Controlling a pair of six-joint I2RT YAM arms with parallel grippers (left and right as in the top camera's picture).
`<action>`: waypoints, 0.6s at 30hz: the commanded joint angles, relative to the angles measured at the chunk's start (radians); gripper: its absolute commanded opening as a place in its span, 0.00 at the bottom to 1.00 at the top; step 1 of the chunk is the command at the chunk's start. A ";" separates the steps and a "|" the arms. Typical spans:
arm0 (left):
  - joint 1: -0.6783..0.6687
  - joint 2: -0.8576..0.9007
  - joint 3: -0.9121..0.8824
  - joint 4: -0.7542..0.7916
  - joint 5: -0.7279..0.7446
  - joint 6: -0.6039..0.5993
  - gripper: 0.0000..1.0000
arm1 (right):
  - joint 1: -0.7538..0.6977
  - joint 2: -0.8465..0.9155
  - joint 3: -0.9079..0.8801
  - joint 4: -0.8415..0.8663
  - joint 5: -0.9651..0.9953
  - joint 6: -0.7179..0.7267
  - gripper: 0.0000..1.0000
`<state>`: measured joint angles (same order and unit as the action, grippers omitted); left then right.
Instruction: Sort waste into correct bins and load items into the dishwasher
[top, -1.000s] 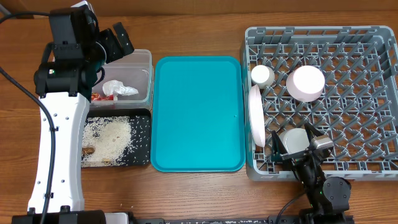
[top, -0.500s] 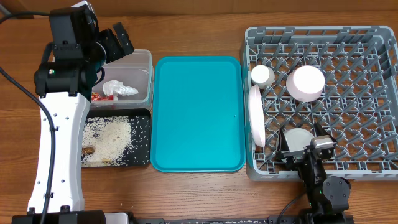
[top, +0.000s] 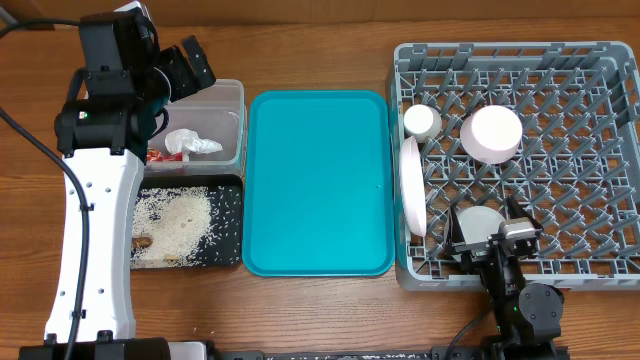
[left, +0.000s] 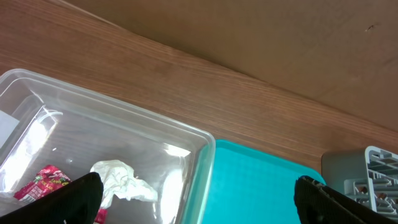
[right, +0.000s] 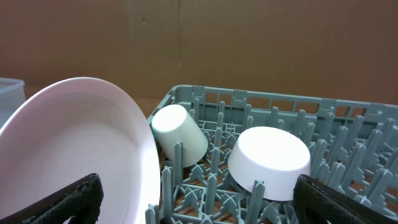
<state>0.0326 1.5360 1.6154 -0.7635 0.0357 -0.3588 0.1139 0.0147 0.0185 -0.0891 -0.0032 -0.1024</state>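
The left gripper (left: 198, 200) hangs with its jaws spread wide and empty above the clear plastic rectangular tub (left: 206, 142). Directly under it lies the crumpled white tissue (left: 124, 180). Beside its left finger, the small red-and-silver candy wrapper (left: 45, 184) is partly hidden behind it. Ahead of the gripper, past the tub's rim, runs bare wooden bench (left: 186, 68). Toward its right finger, the large teal tray (left: 261, 186) lies just beside the tub. Behind this gripper, the shallow black rectangular tray (top: 236, 186) holds the loose rice-like food scraps (top: 176, 220), and the white arm covers the tray's left edge.

The right gripper (right: 202, 202) is likewise wide and holds nothing, low over the near part of the square grey plastic dish rack (right: 280, 98). Close to its left finger, the round pale pink-white plate (right: 74, 143) stands on edge, its lower part out of frame. Farther ahead, the small white cup (right: 180, 134) leans on the pegs and the small white bowl (right: 270, 158) rests among them, with open peg rows to the right. From overhead, a pale round shape at this gripper cannot be identified.
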 joint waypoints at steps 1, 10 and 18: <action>-0.007 0.001 0.009 0.003 -0.010 0.015 1.00 | 0.005 -0.012 -0.011 0.008 0.036 0.059 1.00; -0.007 0.001 0.009 0.003 -0.010 0.015 1.00 | 0.005 -0.012 -0.011 0.008 0.035 0.081 1.00; -0.007 0.001 0.009 0.003 -0.010 0.015 1.00 | 0.004 -0.012 -0.011 0.008 0.035 0.081 1.00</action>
<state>0.0326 1.5360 1.6154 -0.7635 0.0357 -0.3588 0.1139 0.0147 0.0185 -0.0891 0.0189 -0.0292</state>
